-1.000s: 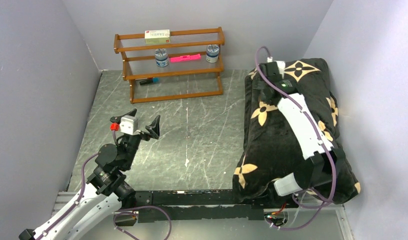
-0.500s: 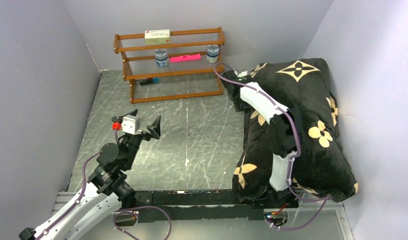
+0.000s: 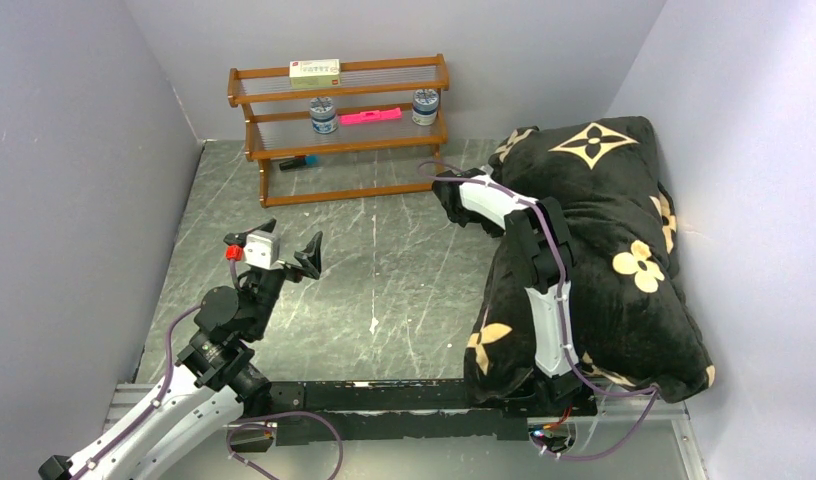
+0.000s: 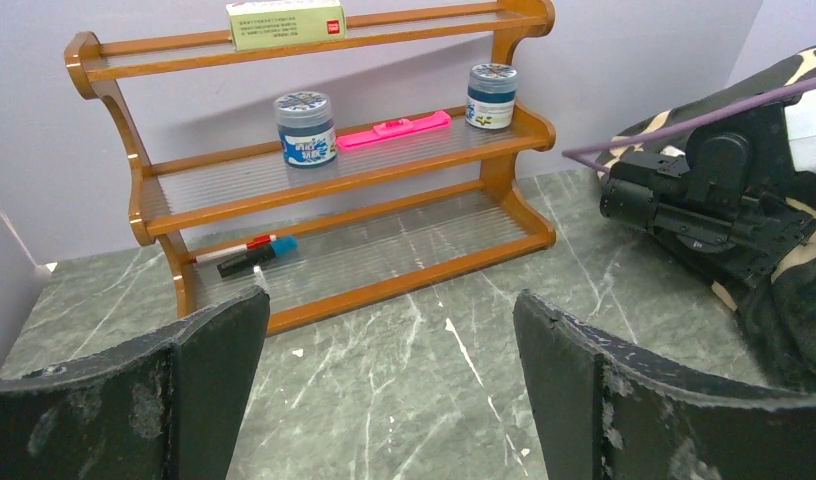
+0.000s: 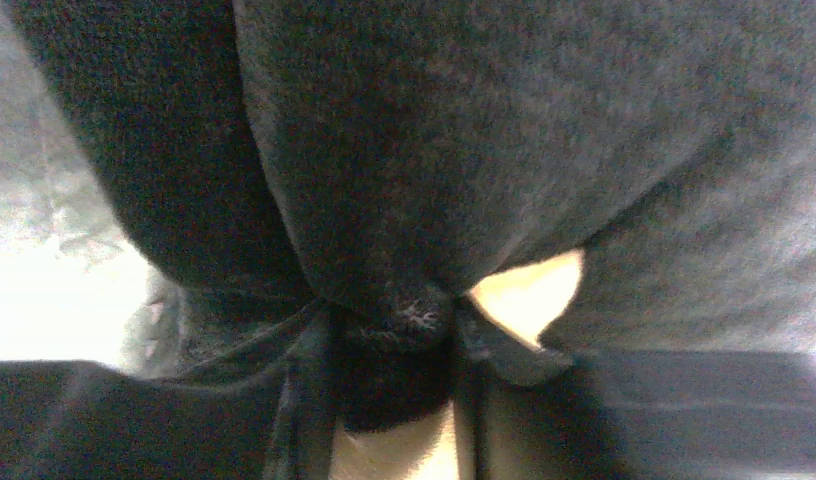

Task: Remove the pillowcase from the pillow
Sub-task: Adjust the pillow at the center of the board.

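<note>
Right wrist view puts the right gripper (image 5: 394, 345) at the bottom of the frame. Its jaws are drawn nearly together on a small tuck of the pillowcase (image 5: 434, 130), and black plush bulges above the pinch, with a tan patch of the print at its right. A narrow pinch like this seems meant to catch the cover alone rather than the stuffing, though how deep the bite goes cannot be told.

In the top external view the right gripper (image 3: 454, 192) sits at the upper middle, at the left far corner of the pillowcase (image 3: 634, 300). Its arm arches back over the bundle's left side, likely so a pull can run along the cover's length.

The pillowcase fills the right side of that frame, from the upper right to the lower right, beside the wall. The pillow itself is not visible, so I judge it fully inside and the stripping barely begun.

At lower left, the left gripper (image 3: 284, 250) is spread wide and holds nothing. It hovers over the table (image 3: 404, 280), well apart from the bundle, facing the wooden rack (image 4: 334, 170), probably waiting to pin the pillow.
</note>
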Robot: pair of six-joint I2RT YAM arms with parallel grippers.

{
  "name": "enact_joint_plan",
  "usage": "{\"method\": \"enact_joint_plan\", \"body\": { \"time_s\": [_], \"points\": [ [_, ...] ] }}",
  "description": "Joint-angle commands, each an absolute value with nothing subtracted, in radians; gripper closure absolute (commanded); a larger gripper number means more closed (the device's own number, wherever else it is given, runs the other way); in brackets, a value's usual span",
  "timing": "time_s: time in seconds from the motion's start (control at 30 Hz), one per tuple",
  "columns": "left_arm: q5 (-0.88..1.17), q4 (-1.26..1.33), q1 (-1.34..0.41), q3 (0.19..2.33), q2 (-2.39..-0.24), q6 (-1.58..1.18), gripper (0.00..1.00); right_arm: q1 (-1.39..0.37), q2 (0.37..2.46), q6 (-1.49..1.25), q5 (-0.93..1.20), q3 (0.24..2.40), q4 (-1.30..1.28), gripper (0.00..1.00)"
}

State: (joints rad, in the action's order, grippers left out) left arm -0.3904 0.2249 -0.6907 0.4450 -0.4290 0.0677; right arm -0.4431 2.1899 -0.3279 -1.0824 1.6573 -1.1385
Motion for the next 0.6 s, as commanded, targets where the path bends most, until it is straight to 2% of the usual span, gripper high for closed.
{"method": "enact_joint_plan", "body": {
  "time_s": [0.0,0.03,0.07,0.27,0.57],
  "points": [
    [-0.404,0.273,-0.695,0.437,-0.42,0.087,0.03,-0.373,2.205,-0.339,-0.909,1.636,-1.028,0.84],
    [-0.403,0.274,-0.693,0.436,-0.419,0.087,0.03,-0.371,2.197,-0.329,-0.889,1.639,-1.009,0.98],
    [-0.404,0.275,-0.695,0.436,-0.419,0.087,0.03,-0.373,2.184,-0.314,-0.864,1.645,-0.997,1.0],
    [-0.406,0.278,-0.694,0.434,-0.416,0.087,0.03,-0.382,2.073,-0.246,-0.646,1.713,-0.937,1.0],
    [-0.407,0.279,-0.694,0.433,-0.416,0.085,0.03,-0.487,2.034,-0.211,-0.613,1.853,-0.978,1.0]
  ]
}}
